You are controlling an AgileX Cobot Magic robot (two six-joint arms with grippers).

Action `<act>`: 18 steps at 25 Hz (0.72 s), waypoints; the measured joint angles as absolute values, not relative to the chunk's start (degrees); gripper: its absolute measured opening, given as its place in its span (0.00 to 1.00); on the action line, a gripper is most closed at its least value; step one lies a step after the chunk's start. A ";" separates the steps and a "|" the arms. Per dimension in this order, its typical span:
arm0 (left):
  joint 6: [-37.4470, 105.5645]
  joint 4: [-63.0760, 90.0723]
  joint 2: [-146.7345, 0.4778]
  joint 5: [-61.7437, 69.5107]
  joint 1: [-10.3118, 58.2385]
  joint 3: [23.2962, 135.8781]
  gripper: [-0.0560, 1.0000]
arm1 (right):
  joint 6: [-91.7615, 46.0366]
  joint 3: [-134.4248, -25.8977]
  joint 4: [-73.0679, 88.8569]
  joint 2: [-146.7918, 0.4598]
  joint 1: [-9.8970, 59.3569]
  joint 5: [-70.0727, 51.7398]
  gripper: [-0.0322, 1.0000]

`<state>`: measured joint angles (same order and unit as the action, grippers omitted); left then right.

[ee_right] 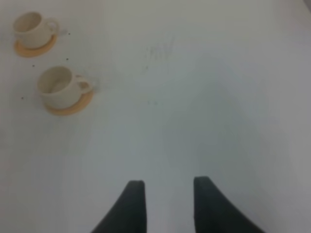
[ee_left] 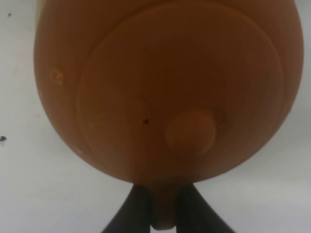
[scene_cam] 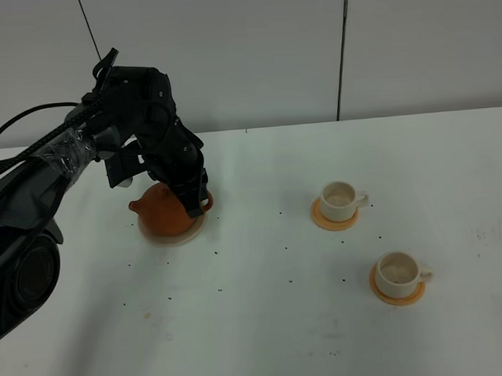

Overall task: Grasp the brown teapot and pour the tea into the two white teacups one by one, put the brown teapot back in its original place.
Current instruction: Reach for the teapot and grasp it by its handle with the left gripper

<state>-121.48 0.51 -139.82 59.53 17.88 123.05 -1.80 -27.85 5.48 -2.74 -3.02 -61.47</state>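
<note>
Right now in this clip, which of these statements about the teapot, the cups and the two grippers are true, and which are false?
1. The brown teapot stands on its saucer. True.
2. The left gripper has a finger on either side of the handle. True.
3. Both teacups lie tipped over. False: the far teacup and the near teacup stand upright.
4. The right gripper holds a teacup. False: it is open and empty over the table.
5. The teapot's lid is off. False: the lid is on.
</note>
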 joint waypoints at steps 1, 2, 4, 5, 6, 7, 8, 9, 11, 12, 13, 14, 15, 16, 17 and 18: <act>-121.48 0.52 -139.82 59.55 17.88 123.05 0.22 | -1.80 -27.85 5.48 -2.74 -3.02 -61.47 0.26; -121.48 0.47 -139.82 59.55 17.88 123.05 0.22 | -1.80 -27.85 5.48 -2.74 -3.02 -61.47 0.26; -121.48 0.39 -139.82 59.60 17.88 123.05 0.22 | -1.80 -27.85 5.48 -2.74 -3.02 -61.47 0.26; -121.48 0.34 -139.82 59.65 17.88 123.05 0.22 | -1.80 -27.85 5.48 -2.74 -3.02 -61.47 0.26; -121.48 0.35 -139.82 59.72 17.88 123.05 0.22 | -1.80 -27.85 5.48 -2.74 -3.02 -61.47 0.26; -121.48 0.35 -139.82 59.75 17.88 123.05 0.22 | -1.80 -27.85 5.48 -2.74 -3.02 -61.47 0.26; -121.48 0.35 -139.82 59.78 17.88 123.05 0.22 | -1.80 -27.85 5.48 -2.74 -3.02 -61.47 0.26; -121.48 0.35 -139.82 59.91 17.88 123.05 0.22 | -1.80 -27.85 5.48 -2.74 -3.02 -61.47 0.26; -121.48 0.00 -139.82 60.94 17.88 123.63 0.22 | -1.80 -27.85 5.48 -2.74 -3.02 -61.47 0.26; -121.48 0.00 -139.82 61.76 17.88 124.01 0.22 | -1.80 -27.85 5.48 -2.74 -3.02 -61.47 0.26; -121.48 -0.46 -139.86 63.11 17.88 124.69 0.22 | -1.85 -27.85 5.48 -2.74 -3.02 -61.47 0.26; -121.48 -1.01 -140.01 64.77 17.88 125.50 0.22 | -1.85 -27.85 5.48 -2.74 -3.02 -61.47 0.26; -121.48 -1.46 -140.24 66.20 17.88 126.39 0.22 | -1.85 -27.85 5.48 -2.74 -3.02 -61.47 0.26; -121.48 -1.88 -140.46 67.42 17.82 127.12 0.22 | -1.85 -27.85 5.48 -2.74 -3.02 -61.47 0.26; -121.48 -2.12 -140.68 67.99 17.82 127.82 0.22 | -1.85 -27.85 5.48 -2.74 -3.02 -61.47 0.26; -121.48 -2.32 -140.88 67.99 17.79 128.40 0.22 | -1.85 -27.85 5.48 -2.74 -3.02 -61.47 0.26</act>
<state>-121.48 -2.32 -140.88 67.99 17.79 128.40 -1.85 -27.85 5.48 -2.74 -3.02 -61.47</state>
